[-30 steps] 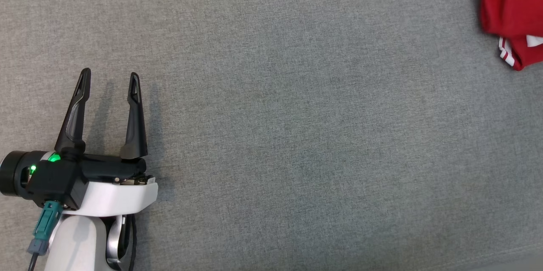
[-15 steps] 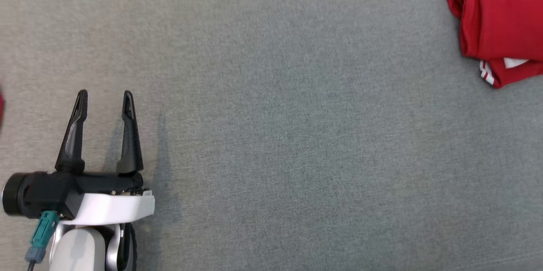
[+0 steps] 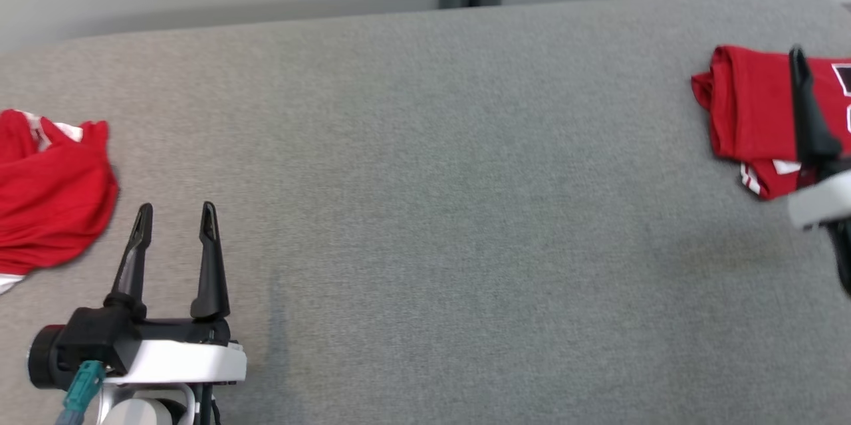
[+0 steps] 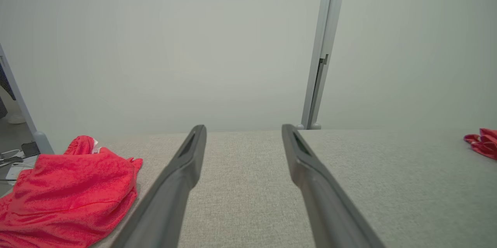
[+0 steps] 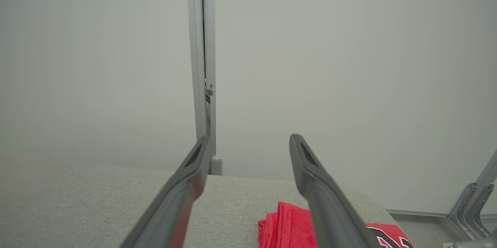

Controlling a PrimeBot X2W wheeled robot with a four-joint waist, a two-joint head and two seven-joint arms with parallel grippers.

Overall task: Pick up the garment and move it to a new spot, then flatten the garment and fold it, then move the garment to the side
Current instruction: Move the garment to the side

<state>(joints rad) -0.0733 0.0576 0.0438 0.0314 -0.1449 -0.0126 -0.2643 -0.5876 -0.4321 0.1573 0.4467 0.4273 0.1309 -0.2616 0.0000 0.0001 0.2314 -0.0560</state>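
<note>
Folded garment point(image 3: 744, 99) and right claw point(image 3: 824, 66) run off the edge; the garment's print, perhaps lettering, is unreadable

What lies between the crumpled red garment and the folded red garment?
Nothing: in the head view only bare grey surface stretches from the crumpled garment to the folded garment.

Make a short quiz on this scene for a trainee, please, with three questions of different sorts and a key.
1. True or false: the left gripper holds the crumpled red garment.
2. Where on the grey table does the folded red garment lie? A: on the robot's left. B: in the middle. C: on the robot's right.
3. Fill in: the fingers of the right gripper stand ____, with nothing between them.

Key: 1 false; 2 C; 3 open.
</note>
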